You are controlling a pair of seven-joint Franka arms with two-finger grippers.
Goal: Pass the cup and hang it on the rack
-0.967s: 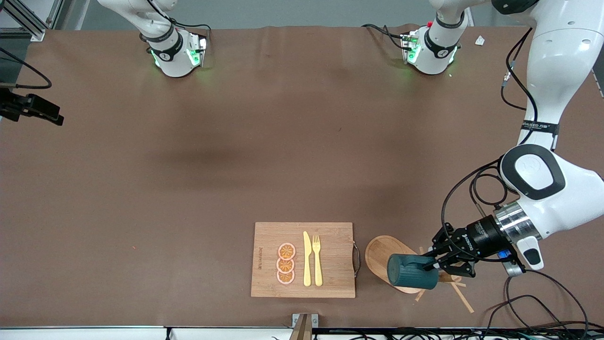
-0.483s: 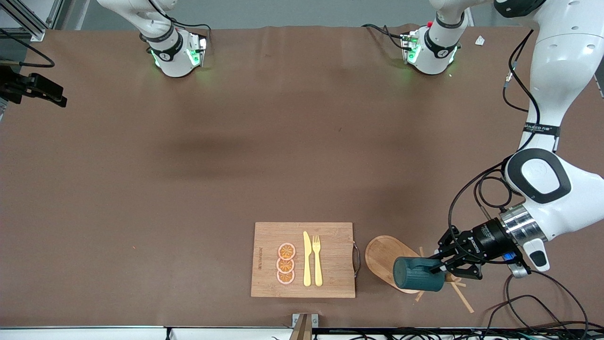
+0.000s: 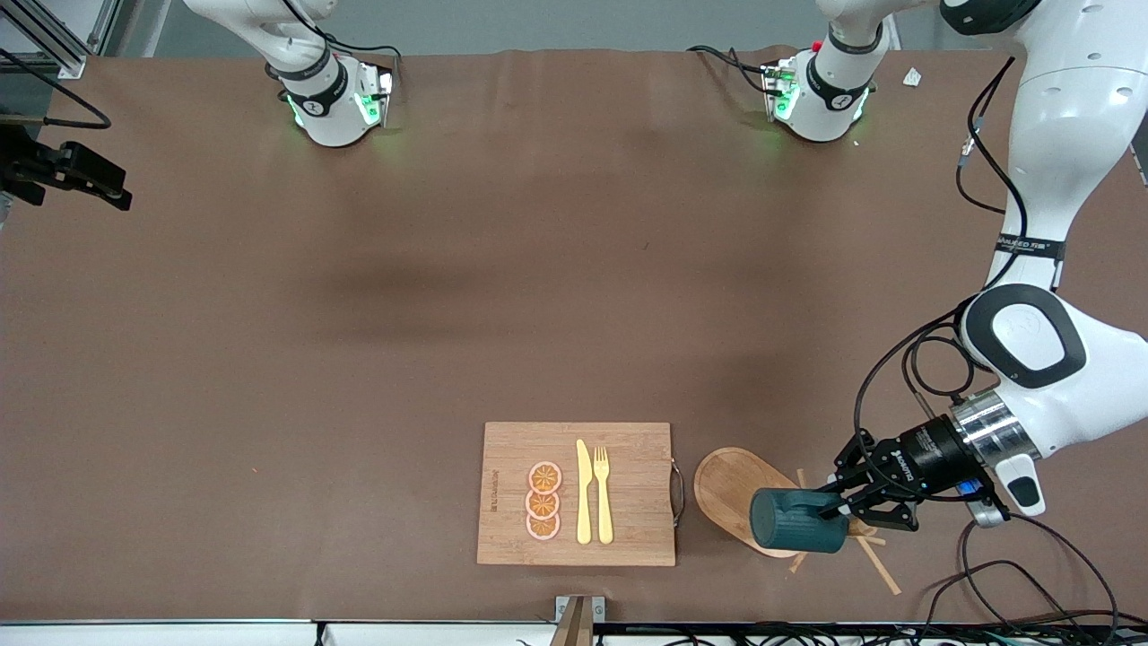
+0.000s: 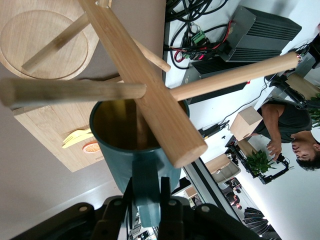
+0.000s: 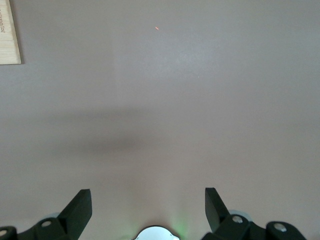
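While the left end effector (image 3: 839, 511) hangs over the rack (image 3: 731, 489) at the left arm's end of the surface (image 3: 359, 341), its fingers (image 4: 167, 207) are clamped on the handle of the cup (image 3: 798, 520), which it holds on its side in the air above the rack's oval base. From the left wrist view the cup (image 4: 132, 145) has its tan mouth turned toward the rack (image 4: 145, 87); the central post crosses in front of the mouth, and one thin peg runs across the rim, though whether peg and cup touch cannot be told. Just beside the rack, toward the right arm's end, lies a board (image 3: 574, 493) with a metal handle facing the rack; on it sit three orange slices (image 3: 543, 501), a yellow knife (image 3: 584, 492) and a yellow fork (image 3: 603, 493), side by side. At the edge of the front view, the right end effector (image 3: 85, 184) waits above the right arm's end of the surface; its wrist view shows the fingers (image 5: 80, 210) spread wide with nothing between them, over bare surface with a corner of the board (image 5: 9, 32) in sight.
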